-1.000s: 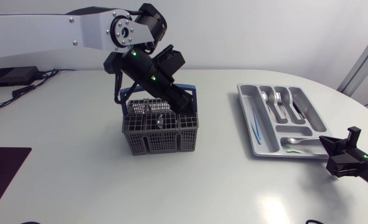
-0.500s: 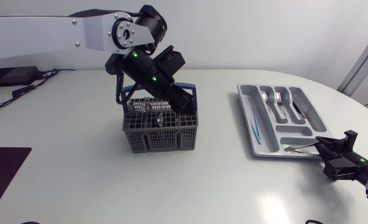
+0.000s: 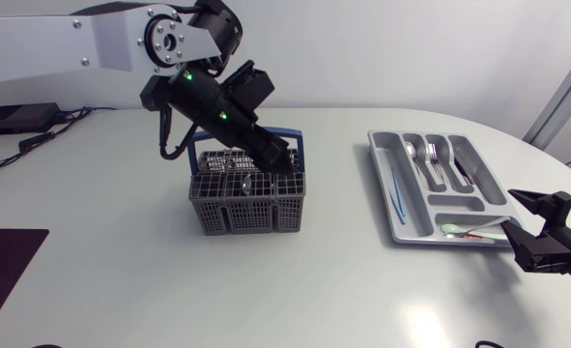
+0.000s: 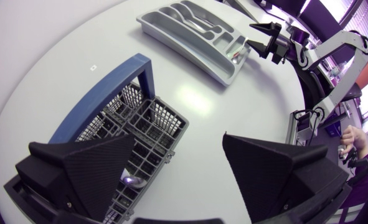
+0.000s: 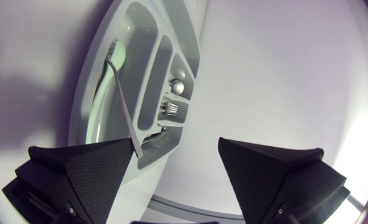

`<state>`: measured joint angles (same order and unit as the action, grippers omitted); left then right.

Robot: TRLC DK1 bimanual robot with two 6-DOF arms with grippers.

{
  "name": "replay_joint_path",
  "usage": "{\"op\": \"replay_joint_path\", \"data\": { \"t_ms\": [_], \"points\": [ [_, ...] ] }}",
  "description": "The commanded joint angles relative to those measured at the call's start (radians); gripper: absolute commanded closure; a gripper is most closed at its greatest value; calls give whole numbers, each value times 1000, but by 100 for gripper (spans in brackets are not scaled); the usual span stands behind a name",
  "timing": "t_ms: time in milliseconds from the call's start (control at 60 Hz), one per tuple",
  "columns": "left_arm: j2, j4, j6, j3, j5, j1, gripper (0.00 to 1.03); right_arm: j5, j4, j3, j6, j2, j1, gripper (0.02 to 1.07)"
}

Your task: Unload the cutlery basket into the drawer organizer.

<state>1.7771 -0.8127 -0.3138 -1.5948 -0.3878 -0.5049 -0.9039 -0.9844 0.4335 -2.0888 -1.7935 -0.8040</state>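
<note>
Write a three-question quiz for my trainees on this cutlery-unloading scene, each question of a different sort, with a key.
1. True or false: the right gripper, near a corner of the drawer organizer, is shut.
2. Where is the left gripper? A) above the cutlery basket; B) over the drawer organizer; C) touching the right gripper.
3. Fill in: the cutlery basket's handle is ____ in colour.

Key: 1. False: its fingers stand apart, gripping nothing. 2. A. 3. Blue.
</note>
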Motion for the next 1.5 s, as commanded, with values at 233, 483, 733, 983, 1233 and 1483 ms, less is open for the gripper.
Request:
{"op": "replay_joint_path", "data": {
  "t_ms": [233,483,733,983,1233,1483],
  "points": [
    [-44,-8,-8,39,-2,16,5,60,-14,27,-31,-83,-9,7],
    [-25,0,-13,33,-2,23,5,80,-7,57,-42,-78,-21,7],
    [5,0,-8,-2,-2,17,5,94,90,70,-43,-27,-44,6],
    [13,0,-4,-13,-2,11,5,128,411,134,130,91,8,6],
    [5,-3,-7,2,-2,17,5,154,682,175,156,212,34,6],
    [-16,-13,-15,-8,-2,48,5,157,974,347,420,353,63,6]
  ]
}}
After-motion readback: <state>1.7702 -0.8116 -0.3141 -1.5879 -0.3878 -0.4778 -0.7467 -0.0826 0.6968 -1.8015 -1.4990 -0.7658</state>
